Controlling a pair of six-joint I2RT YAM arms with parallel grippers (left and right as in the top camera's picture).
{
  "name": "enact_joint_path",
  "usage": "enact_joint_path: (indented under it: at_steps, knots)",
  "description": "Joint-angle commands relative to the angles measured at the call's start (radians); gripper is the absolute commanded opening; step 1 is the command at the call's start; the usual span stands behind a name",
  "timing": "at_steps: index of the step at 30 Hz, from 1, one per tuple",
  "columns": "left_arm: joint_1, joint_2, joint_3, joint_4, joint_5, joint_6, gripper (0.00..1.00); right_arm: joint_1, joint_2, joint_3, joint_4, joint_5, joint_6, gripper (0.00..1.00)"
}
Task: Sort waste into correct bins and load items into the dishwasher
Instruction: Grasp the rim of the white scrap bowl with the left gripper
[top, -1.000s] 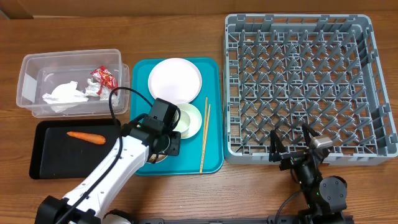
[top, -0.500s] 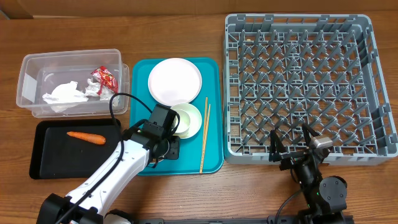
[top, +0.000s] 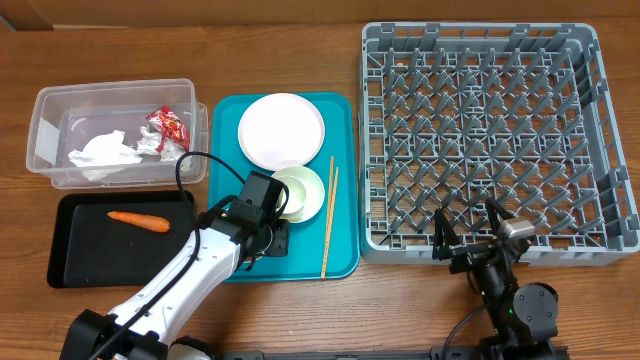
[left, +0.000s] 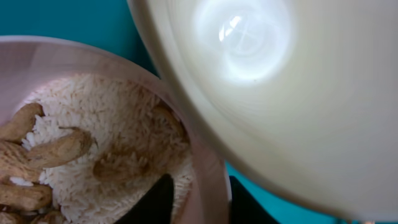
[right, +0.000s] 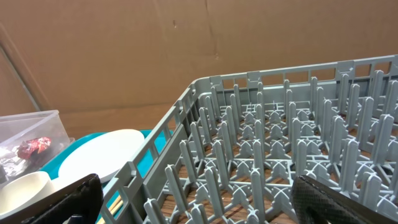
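My left gripper (top: 264, 236) sits low over the teal tray (top: 230, 120), its arm hiding a bowl below. In the left wrist view the gripper (left: 200, 200) has a dark finger (left: 155, 199) in the rice and another outside, closing on the bowl's pinkish rim (left: 208, 177). That bowl holds white rice grains (left: 112, 118) and beige food scraps (left: 59, 149). An empty cream bowl (top: 300, 190) touches it, in front of a white plate (top: 282, 130) and beside chopsticks (top: 330, 215). My right gripper (top: 480, 235) hangs open at the grey dishwasher rack's (top: 490, 140) front edge.
The clear tub (top: 60, 110) at the left holds a red-and-silver wrapper (top: 167, 124) and white tissue (top: 105, 152). In front of it the black tray (top: 100, 255) holds an orange carrot (top: 138, 220). Bare wooden table lies along the front.
The left gripper has sunk a little toward the tray and its jaws have narrowed onto the rim of the rice bowl. The right arm has stayed still.
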Motion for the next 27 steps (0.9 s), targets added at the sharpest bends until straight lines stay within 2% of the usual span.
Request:
enact_joint_path:
  at_steps: [1,4,13,27]
  knots:
    - [-0.007,-0.015,-0.011,0.004,-0.018,-0.007,0.17,-0.003,-0.011,-0.01,0.006,-0.006,-0.003,1.0]
    - [-0.007,-0.015,-0.011,0.003,-0.018,-0.008,0.04,-0.003,-0.011,-0.01,0.006,-0.006,-0.003,1.0]
    - [-0.006,-0.016,0.002,-0.002,-0.035,-0.023,0.04,-0.003,-0.011,-0.01,0.006,-0.006,-0.003,1.0]
    - [-0.006,-0.017,0.197,-0.225,-0.036,-0.027,0.04,-0.003,-0.011,-0.01,0.006,-0.006,-0.003,1.0]
